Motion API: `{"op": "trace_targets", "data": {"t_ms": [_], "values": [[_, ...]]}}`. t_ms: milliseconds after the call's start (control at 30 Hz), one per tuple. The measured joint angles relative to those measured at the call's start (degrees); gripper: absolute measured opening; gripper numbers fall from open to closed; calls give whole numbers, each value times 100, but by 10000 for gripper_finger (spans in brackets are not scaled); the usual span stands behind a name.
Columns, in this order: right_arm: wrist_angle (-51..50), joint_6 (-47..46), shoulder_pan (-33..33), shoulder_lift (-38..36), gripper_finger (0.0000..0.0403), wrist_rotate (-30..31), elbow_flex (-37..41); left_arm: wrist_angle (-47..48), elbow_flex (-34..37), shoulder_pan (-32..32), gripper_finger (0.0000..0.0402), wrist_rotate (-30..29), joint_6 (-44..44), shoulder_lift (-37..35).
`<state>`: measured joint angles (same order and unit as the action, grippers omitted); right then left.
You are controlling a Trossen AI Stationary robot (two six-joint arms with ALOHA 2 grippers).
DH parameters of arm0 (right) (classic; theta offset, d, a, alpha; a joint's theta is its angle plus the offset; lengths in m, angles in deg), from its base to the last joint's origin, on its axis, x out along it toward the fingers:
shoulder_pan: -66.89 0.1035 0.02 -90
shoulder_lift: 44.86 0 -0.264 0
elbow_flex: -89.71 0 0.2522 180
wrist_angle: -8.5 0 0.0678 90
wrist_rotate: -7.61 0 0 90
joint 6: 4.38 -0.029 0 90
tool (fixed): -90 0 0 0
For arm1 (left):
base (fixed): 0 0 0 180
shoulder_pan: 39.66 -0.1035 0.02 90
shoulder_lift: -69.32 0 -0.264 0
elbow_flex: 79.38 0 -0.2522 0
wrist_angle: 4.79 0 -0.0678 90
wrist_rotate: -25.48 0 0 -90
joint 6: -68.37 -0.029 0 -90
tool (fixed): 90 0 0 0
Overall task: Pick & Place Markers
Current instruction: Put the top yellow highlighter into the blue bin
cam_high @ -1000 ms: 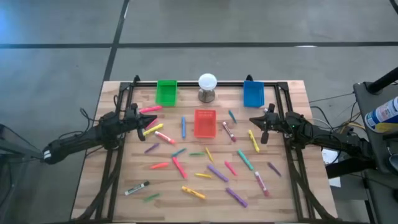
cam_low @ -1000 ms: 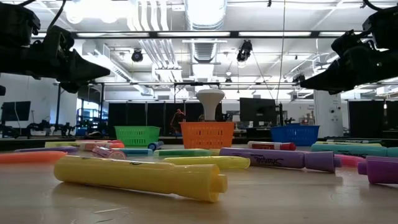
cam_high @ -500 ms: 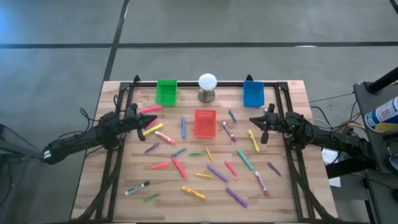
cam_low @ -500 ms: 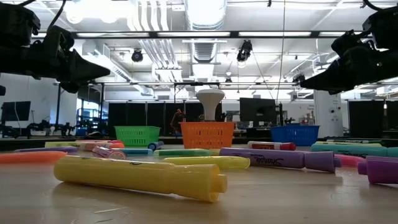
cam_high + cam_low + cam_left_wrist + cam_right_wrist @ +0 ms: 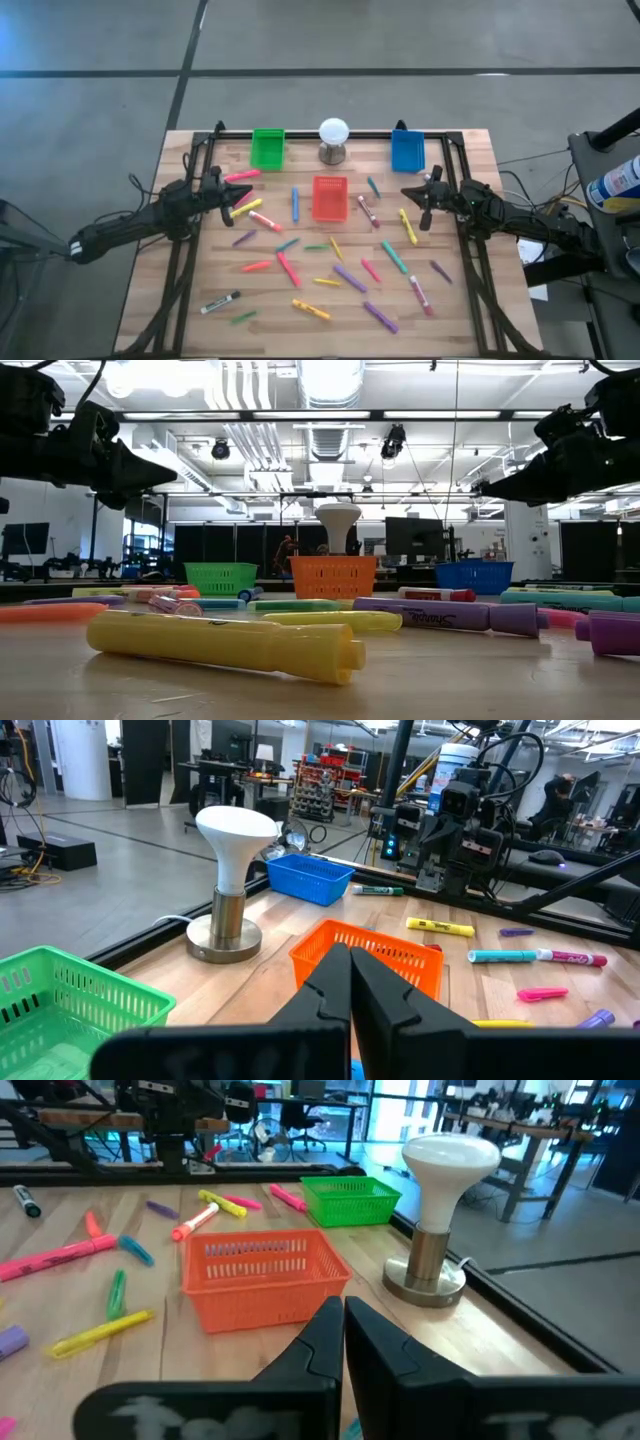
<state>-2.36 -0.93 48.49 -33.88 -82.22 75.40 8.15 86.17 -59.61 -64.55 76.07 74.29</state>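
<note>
High view: both arms wait at mid-height of the wooden surface point(image 5: 470, 300); left end effector point(image 5: 228, 196) near the left edge, clenched and empty; right end effector point(image 5: 422, 203) near the right edge, clenched and empty; the markers point(image 5: 340, 272) lie scattered over the middle and front of the surface, none in a bin. Judgement: no pick begun; to do it well, open the fingers first, choose an isolated marker, turn the wrist so the fingers straddle the barrel crosswise, descend at mid-length.

Low view: yellow marker point(image 5: 225, 645) nearest the front edge; smooth round plastic barrel, stepped cap; likely to roll if nudged.

Left wrist view: orange bin point(image 5: 390, 958) just ahead of the tips, thin lattice walls; green bin point(image 5: 70, 1005) beside it, blue bin point(image 5: 310, 880) farther off; white flared bulb on a metal stand point(image 5: 228, 880).

Right wrist view: same orange bin ahead of the clenched tips; planked, faintly glossy wood.
</note>
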Motion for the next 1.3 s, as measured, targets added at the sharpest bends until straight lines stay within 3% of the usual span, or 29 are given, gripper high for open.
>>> {"op": "trace_targets", "data": {"t_ms": [200,400,567,1000,1300], "values": [[150,-1305,0,0,8,0,0,0,2,2,2,0,0,0],[958,-1491,2,0,8,-229,0,0,1,0,2,0,0,2],[2210,-1717,1,104,8,-450,0,0,1,0,2,0,0,0],[5044,-1929,167,1784,8,-429,0,0,2,0,2,0,0,2],[4480,-2399,168,2874,8,-408,-801,0,2,0,2,0,0,2]]}}
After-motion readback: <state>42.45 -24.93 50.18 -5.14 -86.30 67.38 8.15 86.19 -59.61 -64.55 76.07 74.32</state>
